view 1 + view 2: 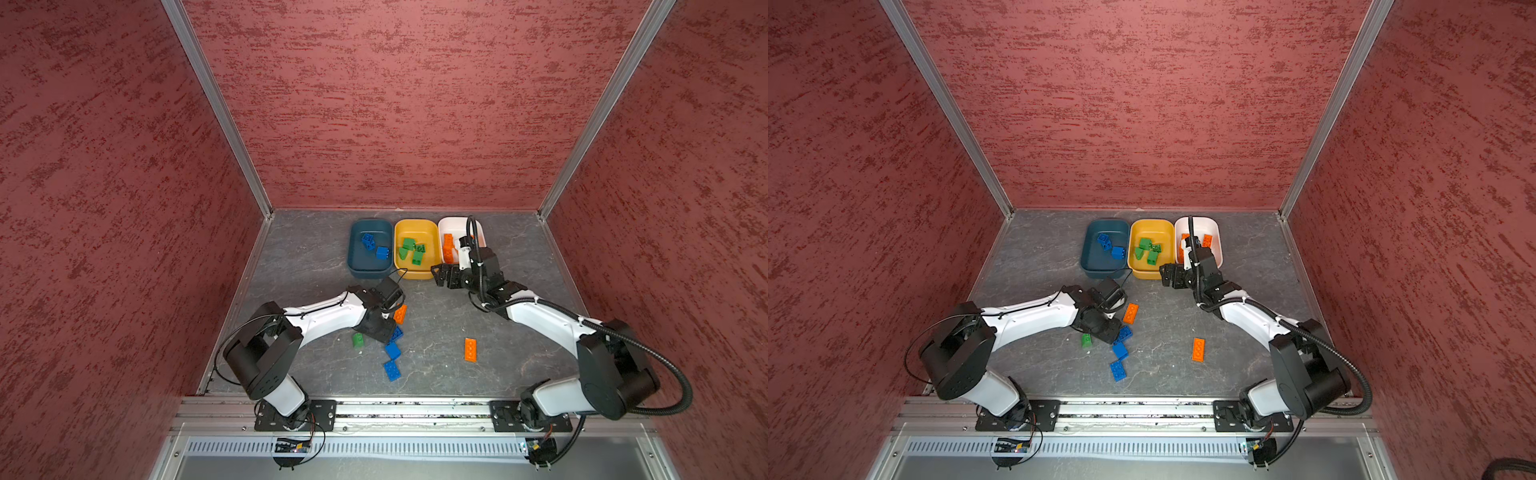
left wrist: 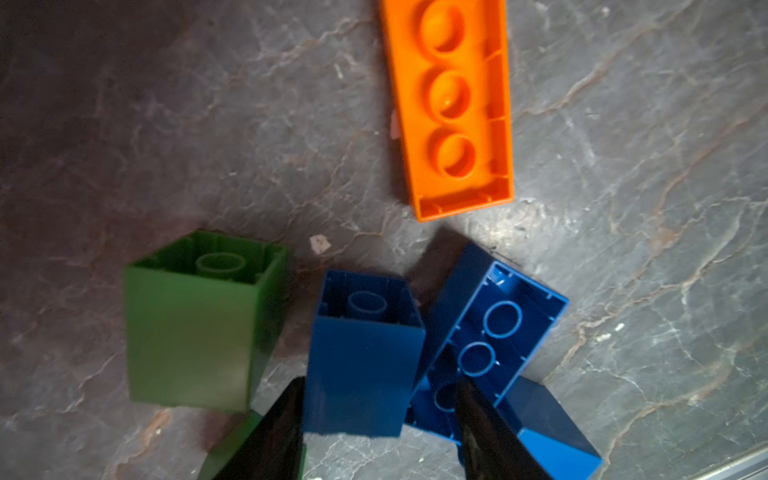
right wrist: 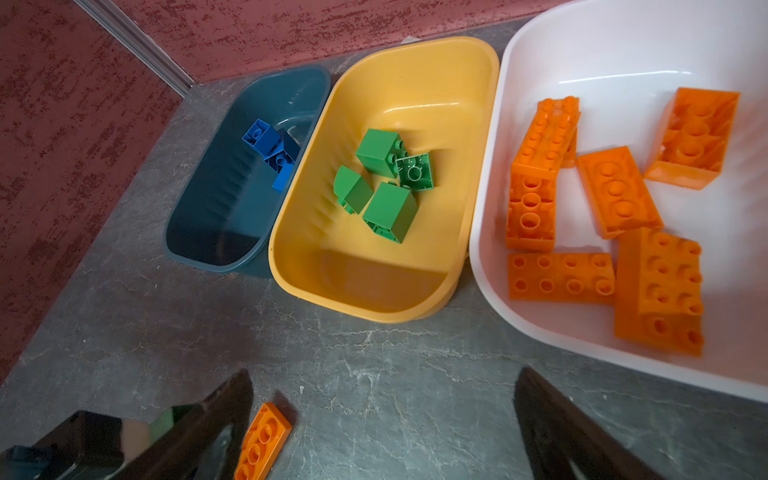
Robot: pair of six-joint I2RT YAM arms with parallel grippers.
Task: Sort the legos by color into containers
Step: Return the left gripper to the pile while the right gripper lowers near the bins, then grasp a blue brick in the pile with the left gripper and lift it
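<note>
I am on the pick step for a blue piece. The left gripper (image 2: 379, 382) is down at the table with its fingers (image 2: 282, 428) on either side of the blue square brick (image 2: 361, 357). One finger looks to be touching it. The other sits over the blue rectangular brick (image 2: 494, 332) leaning against it, so I cannot tell whether the pinch is made. A green brick (image 2: 195, 332) stands just outside the near finger, and an orange flat brick (image 2: 453, 104) lies a little beyond the fingertips.

The right gripper (image 3: 382, 415) is spread wide and empty, just in front of the white tub (image 3: 623, 50).

Next I need a firm squeeze on the square brick alone and a straight lift clear of its neighbour. Then I carry it to the dark teal tub (image 1: 365, 266), well away from this hand.
</note>
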